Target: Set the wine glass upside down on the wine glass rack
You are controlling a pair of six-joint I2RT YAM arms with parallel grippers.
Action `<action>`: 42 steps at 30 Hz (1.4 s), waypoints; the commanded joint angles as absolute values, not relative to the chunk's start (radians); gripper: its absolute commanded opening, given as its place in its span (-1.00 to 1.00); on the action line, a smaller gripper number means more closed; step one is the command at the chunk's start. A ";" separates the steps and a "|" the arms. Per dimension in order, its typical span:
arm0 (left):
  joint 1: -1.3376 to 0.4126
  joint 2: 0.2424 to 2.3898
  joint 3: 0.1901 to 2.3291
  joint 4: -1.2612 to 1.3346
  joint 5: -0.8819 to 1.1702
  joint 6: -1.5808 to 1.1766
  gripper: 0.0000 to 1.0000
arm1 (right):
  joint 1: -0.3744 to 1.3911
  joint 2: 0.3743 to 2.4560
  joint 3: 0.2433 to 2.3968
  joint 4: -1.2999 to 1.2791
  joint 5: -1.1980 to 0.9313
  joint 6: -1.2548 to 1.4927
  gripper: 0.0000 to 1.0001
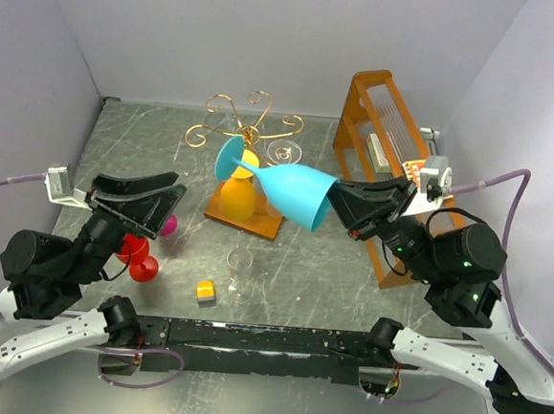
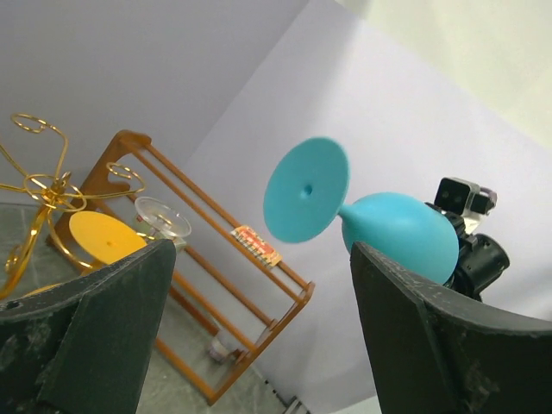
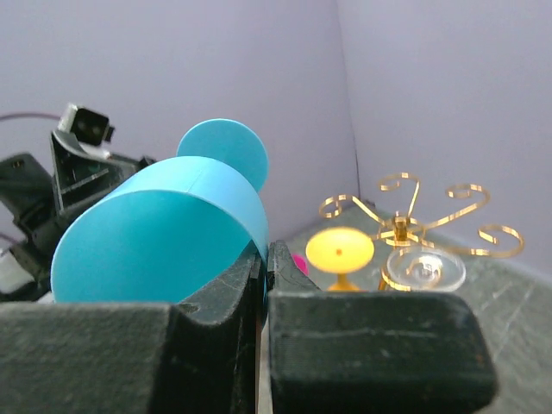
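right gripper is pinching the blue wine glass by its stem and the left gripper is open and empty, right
Not by its stem: the right gripper is shut on the bowl rim of the blue wine glass, stem and foot sticking out free, as the top view shows. The left gripper is open and empty.

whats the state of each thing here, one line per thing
blue wine glass, in the air on its side, rim pinched
right gripper, shut on blue wine glass
left gripper, open, empty
wine glass rack, two glasses on it, some arms free
yellow glass, upside down on the rack
hung clear glass, upside down on the rack
table clear glass, on the table, off the rack
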State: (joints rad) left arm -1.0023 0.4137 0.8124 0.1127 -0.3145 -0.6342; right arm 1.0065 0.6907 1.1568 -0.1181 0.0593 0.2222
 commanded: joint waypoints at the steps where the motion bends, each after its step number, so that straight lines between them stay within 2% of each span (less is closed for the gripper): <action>1: -1.005 0.466 0.833 0.211 -0.371 -0.704 0.88 | 1.011 0.744 1.133 0.141 0.073 0.199 -1.00; 10: -1.005 0.544 0.867 0.237 -0.406 -0.809 0.92 | 1.011 0.875 1.122 0.283 0.129 0.245 -1.00; 16: -1.005 0.553 0.828 0.334 -0.407 -0.806 1.00 | 1.012 0.930 1.121 0.333 0.091 0.265 -1.00; 22: -1.005 0.528 0.770 0.419 -0.461 -0.836 0.98 | 1.012 0.978 1.123 0.368 0.029 0.299 -1.00; 28: -1.005 0.532 0.731 0.540 -0.465 -0.846 0.61 | 1.012 0.996 1.095 0.417 -0.009 0.327 -1.00; 32: -1.004 0.549 0.744 0.539 -0.479 -0.843 0.43 | 1.011 1.006 1.078 0.444 -0.045 0.348 -1.00; 42: -1.005 0.558 0.697 0.651 -0.548 -0.843 0.28 | 1.012 1.013 1.025 0.481 -0.172 0.394 -1.00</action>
